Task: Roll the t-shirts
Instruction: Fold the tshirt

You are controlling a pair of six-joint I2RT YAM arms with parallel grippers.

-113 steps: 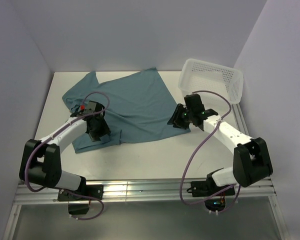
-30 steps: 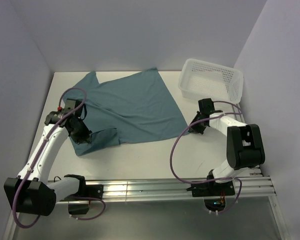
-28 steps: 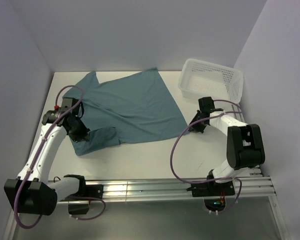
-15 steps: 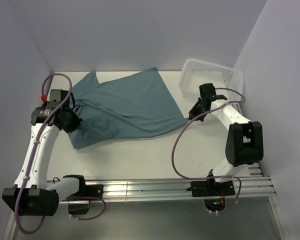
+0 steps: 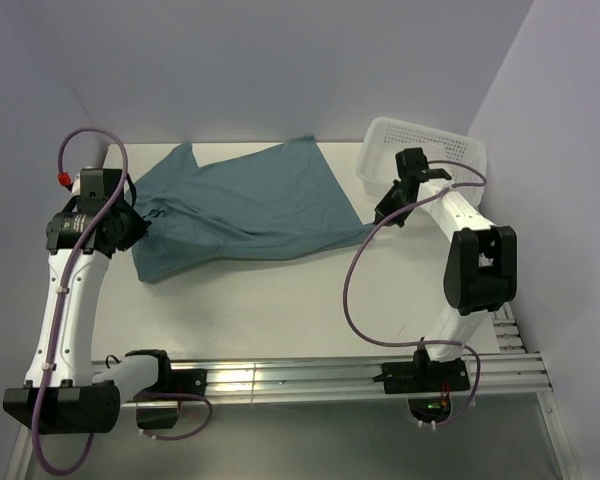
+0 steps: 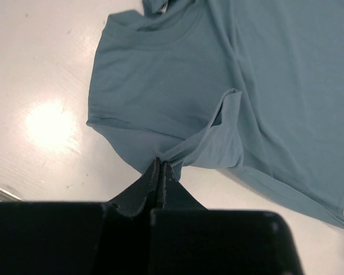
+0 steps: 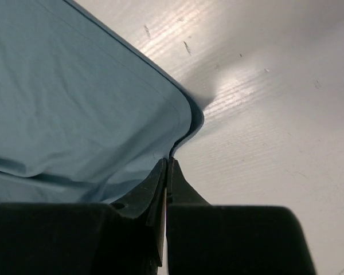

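Note:
One teal-blue t-shirt (image 5: pixel 250 200) lies across the far half of the white table (image 5: pixel 280 310), pulled taut between both arms. My left gripper (image 5: pixel 132 228) is shut on a pinch of cloth at the shirt's left side. In the left wrist view the shut left gripper (image 6: pixel 160 164) bunches the t-shirt (image 6: pixel 178 74) just below the collar and sleeve. My right gripper (image 5: pixel 384 216) is shut on the shirt's right corner. The right wrist view has the right gripper (image 7: pixel 169 161) clamped on the hem of the t-shirt (image 7: pixel 74 97), which is raised a little off the table.
A white mesh basket (image 5: pixel 380 135) stands at the far right corner, right behind my right wrist. Lilac walls close in the left, back and right. A metal rail (image 5: pixel 300 378) runs along the near edge.
Both arms have moved outward and away with the cloth. The left went left and back, the right went toward the basket. The folded near-left flap has opened and the shirt is stretched.

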